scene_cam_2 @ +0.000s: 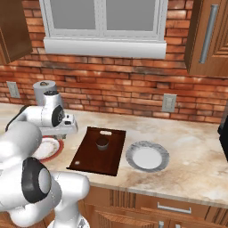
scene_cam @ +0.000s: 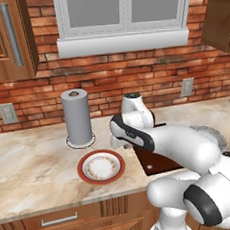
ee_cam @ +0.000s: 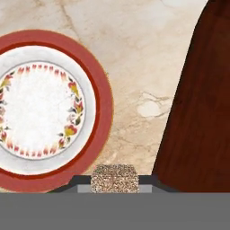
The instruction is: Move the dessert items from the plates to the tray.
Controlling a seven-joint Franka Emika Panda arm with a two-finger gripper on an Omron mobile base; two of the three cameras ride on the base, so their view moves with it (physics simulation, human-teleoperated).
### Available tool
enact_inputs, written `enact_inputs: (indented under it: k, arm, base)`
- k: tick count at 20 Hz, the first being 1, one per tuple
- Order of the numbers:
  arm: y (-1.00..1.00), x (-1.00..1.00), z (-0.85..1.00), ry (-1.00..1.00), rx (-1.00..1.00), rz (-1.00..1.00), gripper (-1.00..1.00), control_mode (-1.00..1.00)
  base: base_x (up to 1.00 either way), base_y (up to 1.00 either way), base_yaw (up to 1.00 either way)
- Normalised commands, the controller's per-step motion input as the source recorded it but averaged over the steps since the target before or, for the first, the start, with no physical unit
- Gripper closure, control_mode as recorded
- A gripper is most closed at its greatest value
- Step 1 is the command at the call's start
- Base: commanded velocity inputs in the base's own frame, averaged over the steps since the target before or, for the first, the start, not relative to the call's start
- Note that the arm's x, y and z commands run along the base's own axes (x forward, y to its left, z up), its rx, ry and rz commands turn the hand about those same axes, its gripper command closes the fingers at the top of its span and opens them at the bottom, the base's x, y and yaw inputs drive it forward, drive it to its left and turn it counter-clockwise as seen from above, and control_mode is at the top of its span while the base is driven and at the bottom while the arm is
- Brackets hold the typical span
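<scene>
Dessert transfer looks half done: the dark cupcake [scene_cam_2: 103,142] already sits on the tray [scene_cam_2: 89,160], leaving the grey-white plate [scene_cam_2: 147,157] bare. The gripper [ee_cam: 115,178] pinches the pale tan piece [ee_cam: 115,178] between its tips, held above the table [ee_cam: 134,54] in the gap between the red-rimmed plate [ee_cam: 101,108] and the tray's edge, probably so it can be carried across and set down beside the cupcake.

Even, bright rendered light, faint soft shadows, no glare; sharp base views, slightly soft, pixelated hand view
</scene>
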Motion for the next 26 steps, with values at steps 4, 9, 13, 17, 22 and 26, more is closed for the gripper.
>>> enact_inputs:
  k: [4,9,13,17,22,26]
  arm:
    - [-1.00,0.00,0.00,0.04,-0.01,-0.02,1.00,-1.00]
    - [-1.00,0.00,0.00,0.03,0.00,0.00,1.00,-1.00]
    - [-0.76,-0.08,0.00,0.00,0.00,0.00,1.00,-1.00]
    - [-0.35,-0.16,-0.12,0.00,0.00,0.00,1.00,-1.00]
    - [-0.15,-0.07,-0.33,0.00,0.00,0.00,1.00,-1.00]
    - [-0.08,0.00,-0.45,0.00,0.00,0.00,1.00,-1.00]
  base:
    - [0.00,0.00,0.00]
    - [0.00,0.00,0.00]
    - [0.00,0.00,0.00]
    - [0.00,0.00,0.00]
    - [0.00,0.00,0.00]
    - [0.00,0.00,0.00]
